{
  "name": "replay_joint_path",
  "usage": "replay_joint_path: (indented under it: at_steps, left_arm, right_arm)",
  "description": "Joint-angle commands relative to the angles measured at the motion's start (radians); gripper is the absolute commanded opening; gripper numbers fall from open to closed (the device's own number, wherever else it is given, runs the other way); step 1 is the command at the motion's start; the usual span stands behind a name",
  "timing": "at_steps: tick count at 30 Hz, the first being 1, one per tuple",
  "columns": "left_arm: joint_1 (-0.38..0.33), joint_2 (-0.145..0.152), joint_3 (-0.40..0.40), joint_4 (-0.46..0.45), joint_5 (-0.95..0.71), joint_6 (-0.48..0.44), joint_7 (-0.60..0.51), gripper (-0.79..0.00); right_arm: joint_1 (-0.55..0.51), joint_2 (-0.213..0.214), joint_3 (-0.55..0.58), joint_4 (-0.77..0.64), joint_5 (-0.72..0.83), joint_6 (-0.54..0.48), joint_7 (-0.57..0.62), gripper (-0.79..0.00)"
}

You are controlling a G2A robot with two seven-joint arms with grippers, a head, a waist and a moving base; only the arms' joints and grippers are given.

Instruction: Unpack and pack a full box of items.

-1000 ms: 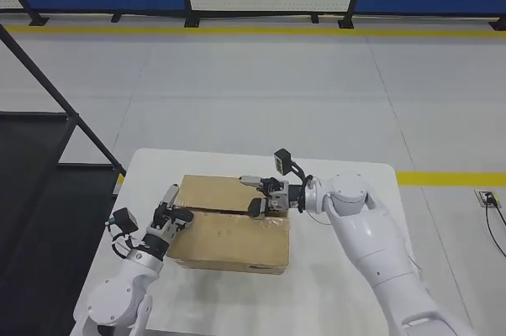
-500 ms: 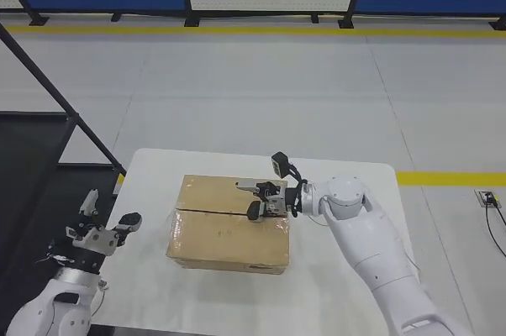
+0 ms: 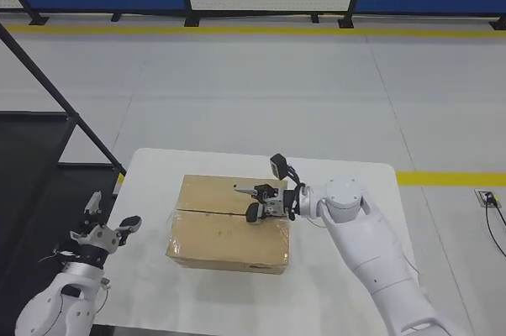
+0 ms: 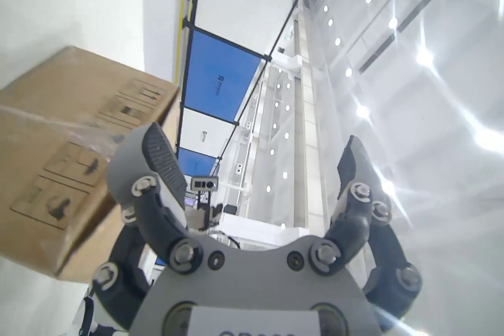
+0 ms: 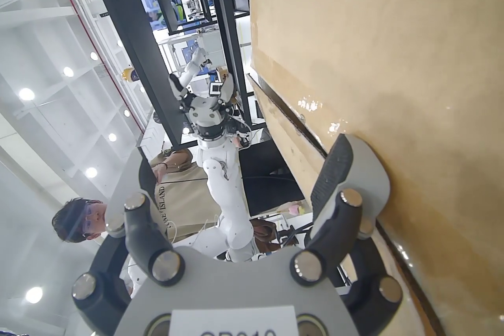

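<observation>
A closed cardboard box (image 3: pixel 228 223) with a taped seam between its top flaps sits in the middle of the white table (image 3: pixel 337 277). My right gripper (image 3: pixel 250 202) is open over the box's top near its right end, straddling the seam. In the right wrist view, one of its fingers (image 5: pixel 338 172) lies against the box top (image 5: pixel 374 58) beside the seam, and the gripper (image 5: pixel 236 180) holds nothing. My left gripper (image 3: pixel 110 216) is open and empty, off the table's left edge and apart from the box. The left wrist view shows the gripper (image 4: pixel 256 152) with the box's printed side (image 4: pixel 71 140) beside it.
A black metal frame (image 3: pixel 43 84) and a dark panel (image 3: pixel 22 193) stand to the left of the table. Bare tabletop lies to the right of the box and along the front edge. A yellow line (image 3: pixel 455 178) marks the floor at the right.
My left gripper has drawn back from the box's left end, out past the table's left edge. My right gripper has slid slightly left over the seam.
</observation>
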Motion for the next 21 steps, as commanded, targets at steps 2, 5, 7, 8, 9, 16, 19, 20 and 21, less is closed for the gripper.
replay_joint_path:
  at_steps: [2, 5, 7, 8, 9, 16, 19, 20, 21]
  left_arm:
    - [-0.042, 0.002, 0.022, 0.083, -0.023, 0.066, -0.03, 0.0]
    - [-0.052, 0.01, 0.017, 0.126, 0.009, 0.09, -0.079, 0.0]
    - [-0.056, 0.01, 0.025, 0.146, 0.005, 0.096, -0.092, 0.0]
    - [-0.055, 0.011, 0.026, 0.151, 0.009, 0.097, -0.094, 0.0]
    - [-0.052, 0.011, 0.029, 0.153, 0.015, 0.097, -0.099, 0.0]
    - [-0.045, 0.013, 0.064, 0.166, 0.043, 0.113, -0.12, 0.0]
    - [-0.071, 0.011, 0.095, 0.2, 0.049, 0.122, -0.111, 0.0]
    - [-0.086, 0.01, 0.105, 0.218, 0.04, 0.129, -0.105, 0.0]
    - [-0.102, 0.009, 0.117, 0.237, 0.031, 0.143, -0.107, 0.0]
  right_arm:
    - [-0.009, 0.004, -0.009, -0.015, -0.012, 0.01, 0.004, 0.0]
    - [-0.014, 0.007, -0.014, -0.021, -0.015, 0.012, 0.005, 0.0]
    - [-0.016, 0.009, -0.016, -0.025, -0.014, 0.01, 0.005, 0.0]
    - [-0.018, 0.01, -0.017, -0.028, -0.014, 0.008, 0.004, 0.0]
    - [-0.021, 0.011, -0.017, -0.032, -0.013, 0.006, 0.003, 0.0]
    - [-0.034, 0.02, -0.024, -0.064, -0.023, 0.003, 0.004, 0.0]
    - [-0.035, 0.023, -0.028, -0.072, -0.025, 0.007, 0.002, 0.0]
    - [-0.035, 0.023, -0.029, -0.073, -0.025, 0.008, 0.004, 0.0]
    - [-0.035, 0.024, -0.03, -0.074, -0.024, 0.01, 0.006, 0.0]
